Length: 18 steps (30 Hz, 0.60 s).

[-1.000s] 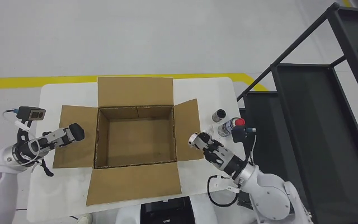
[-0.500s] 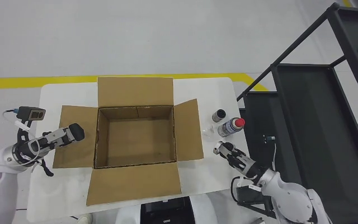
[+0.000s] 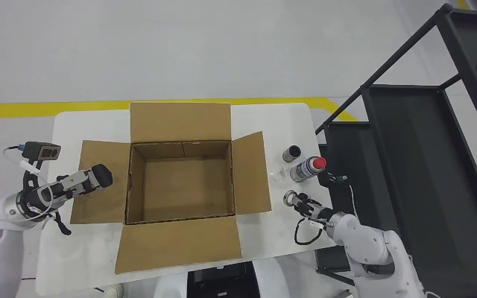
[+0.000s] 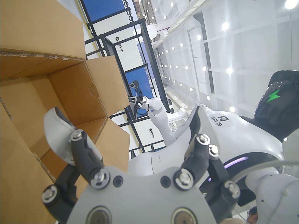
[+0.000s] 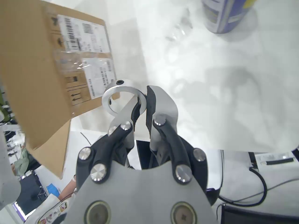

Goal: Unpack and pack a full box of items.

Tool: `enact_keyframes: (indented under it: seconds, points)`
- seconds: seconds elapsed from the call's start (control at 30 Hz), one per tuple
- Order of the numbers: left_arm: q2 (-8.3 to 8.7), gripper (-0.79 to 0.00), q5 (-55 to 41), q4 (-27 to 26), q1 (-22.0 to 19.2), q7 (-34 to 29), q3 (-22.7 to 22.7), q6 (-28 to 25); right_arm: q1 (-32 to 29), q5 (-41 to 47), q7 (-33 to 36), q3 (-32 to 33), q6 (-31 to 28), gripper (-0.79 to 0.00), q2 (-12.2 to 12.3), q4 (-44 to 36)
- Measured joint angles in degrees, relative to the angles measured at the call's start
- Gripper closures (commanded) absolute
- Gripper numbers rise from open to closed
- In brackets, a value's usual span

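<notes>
The open cardboard box (image 3: 181, 181) stands mid-table with all flaps folded out, and its inside looks bare. My right gripper (image 3: 298, 202) is right of the box's right flap (image 5: 35, 71), low over the white table (image 3: 261, 119). In the right wrist view my right gripper (image 5: 142, 100) is shut on the rim of a silver metal ring (image 5: 109, 99). Over the left flap, my left gripper (image 3: 95, 177) is open with nothing between its fingers, facing the box (image 4: 70, 89). The same gap shows in my left gripper (image 4: 126, 122) in its own wrist view.
A blue spray can with a red cap (image 3: 307, 170) and a small dark-topped can (image 3: 291, 154) stand by the table's right edge; the spray can (image 5: 224, 3) is just beyond the ring. A clear plastic piece (image 3: 277, 176) lies beside them. Dark metal shelving (image 3: 402, 134) stands to the right.
My right gripper has moved with the ring from the box's right flap out to the right and toward the table's front. The left arm has stayed still.
</notes>
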Motion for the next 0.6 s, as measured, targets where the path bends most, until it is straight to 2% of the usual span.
enact_keyframes:
  seconds: [0.27, 0.6]
  points:
    - [0.0, -0.785, 0.0, 0.0, 0.0, 0.0, 0.0, 0.0, 3.35, -8.8, 3.54, -3.9, 13.16, 0.0, 0.23, 2.83]
    - [0.0, -0.785, 0.0, 0.0, 0.0, 0.0, 0.0, 0.0, 10.0, -15.15, 4.09, -9.98, 19.24, 0.0, 0.21, 13.09]
